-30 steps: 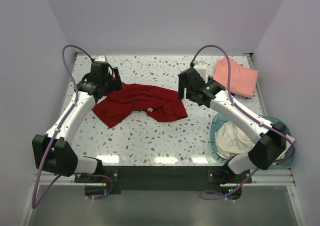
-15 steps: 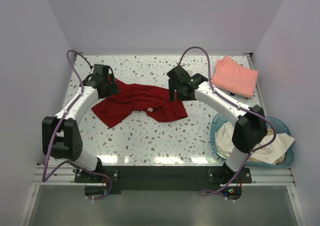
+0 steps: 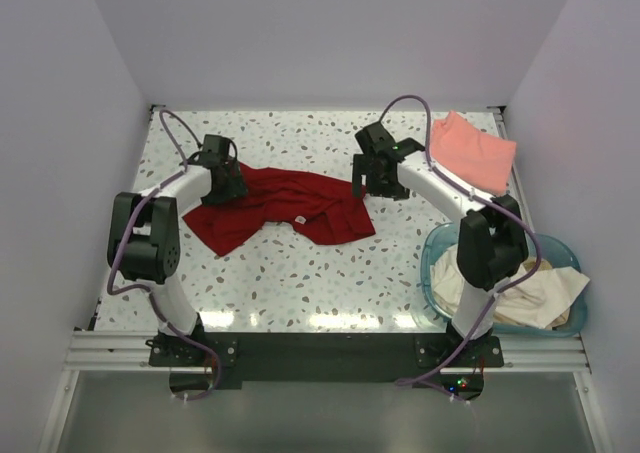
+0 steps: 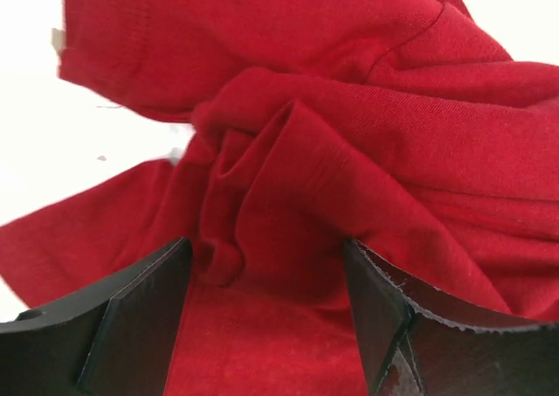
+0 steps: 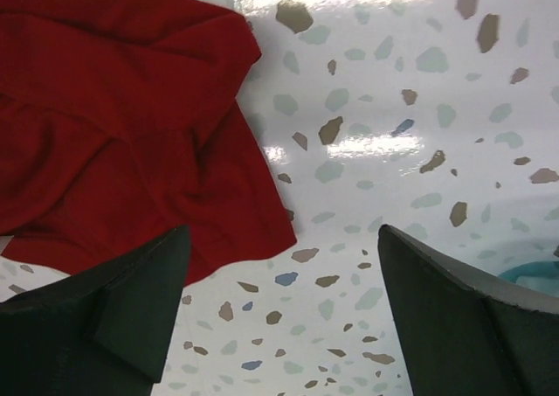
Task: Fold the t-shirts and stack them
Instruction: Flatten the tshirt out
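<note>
Red shirt [image 3: 285,208] is lying crumpled mid-way on the white speckled surface [image 3: 300,273], and pale lilac walls [image 3: 330,43] are closing it in on three sides. The left claw [image 4: 266,265] is standing apart around a fold of the shirt; the right claw [image 5: 284,239] is hovering wide apart over its edge.

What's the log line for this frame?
left gripper: open, astride red shirt fold | right gripper: open, over its other edge | pink shirt: far right corner | cream shirts: in basket
</note>
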`<state>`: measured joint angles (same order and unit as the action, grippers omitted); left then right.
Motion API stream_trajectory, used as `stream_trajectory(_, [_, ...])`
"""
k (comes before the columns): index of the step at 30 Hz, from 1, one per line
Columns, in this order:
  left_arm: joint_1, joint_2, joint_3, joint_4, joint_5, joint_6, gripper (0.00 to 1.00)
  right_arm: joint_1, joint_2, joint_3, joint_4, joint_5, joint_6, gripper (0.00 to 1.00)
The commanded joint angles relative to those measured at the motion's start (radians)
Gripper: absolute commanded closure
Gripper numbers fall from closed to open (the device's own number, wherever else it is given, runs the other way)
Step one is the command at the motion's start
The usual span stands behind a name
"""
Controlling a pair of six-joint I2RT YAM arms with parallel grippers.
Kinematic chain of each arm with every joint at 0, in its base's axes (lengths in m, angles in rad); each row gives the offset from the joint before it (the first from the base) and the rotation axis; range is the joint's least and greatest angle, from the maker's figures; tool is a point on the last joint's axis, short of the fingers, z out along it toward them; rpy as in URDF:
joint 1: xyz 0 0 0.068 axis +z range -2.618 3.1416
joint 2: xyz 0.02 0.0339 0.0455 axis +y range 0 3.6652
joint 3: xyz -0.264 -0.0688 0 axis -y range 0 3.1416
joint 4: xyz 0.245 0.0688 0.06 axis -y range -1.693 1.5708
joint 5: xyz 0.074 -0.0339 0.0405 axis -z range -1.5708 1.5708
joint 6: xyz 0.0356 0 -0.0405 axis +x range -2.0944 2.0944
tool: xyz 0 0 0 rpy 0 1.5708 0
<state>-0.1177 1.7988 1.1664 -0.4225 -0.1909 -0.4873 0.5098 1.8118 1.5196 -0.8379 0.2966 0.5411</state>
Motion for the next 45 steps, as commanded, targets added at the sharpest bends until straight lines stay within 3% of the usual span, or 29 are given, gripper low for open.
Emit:
stream_trajectory(1, [0.015, 0.019, 0.058, 0.05, 0.033, -0.019, 0.25, 0.01, 0.04, -0.006, 0.054, -0.089, -0.043, 0.09])
stream_trajectory(3, [0.016, 0.037, 0.065, 0.047, 0.036, -0.017, 0.28, 0.01, 0.067, -0.006, 0.074, -0.164, -0.07, 0.15])
stream_trajectory(7, [0.023, 0.048, 0.068, 0.057, 0.062, -0.014, 0.45, 0.012, 0.109, -0.007, 0.094, -0.278, -0.102, 0.24])
stream_trajectory(17, [0.044, 0.025, 0.065, 0.06, 0.094, 0.0, 0.82, 0.032, 0.17, -0.019, 0.043, -0.329, -0.162, 0.47])
stream_trajectory(23, [0.061, 0.005, 0.05, 0.065, 0.111, 0.003, 0.95, 0.044, 0.204, -0.021, 0.034, -0.382, -0.176, 0.56])
stream_trajectory(28, [0.075, -0.018, 0.045, 0.065, 0.126, 0.006, 0.99, 0.053, 0.241, -0.007, 0.017, -0.386, -0.182, 0.66])
stream_trajectory(30, [0.078, -0.033, 0.045, 0.065, 0.128, 0.006, 1.0, 0.053, 0.257, -0.001, -0.004, -0.372, -0.181, 0.76])
stream_trajectory(32, [0.079, -0.042, 0.049, 0.065, 0.13, 0.007, 1.0, 0.052, 0.259, 0.008, -0.021, -0.358, -0.181, 0.92])
stream_trajectory(34, [0.082, -0.058, 0.056, 0.062, 0.128, 0.007, 1.0, 0.052, 0.236, 0.027, -0.047, -0.338, -0.182, 0.97])
stream_trajectory(41, [0.085, -0.095, 0.214, 0.03, 0.062, 0.026, 1.0, -0.01, 0.11, 0.163, -0.202, -0.277, -0.199, 1.0])
stream_trajectory(45, [0.087, -0.113, 0.337, 0.002, -0.05, 0.053, 1.0, -0.074, 0.04, 0.313, -0.312, -0.254, -0.224, 1.0])
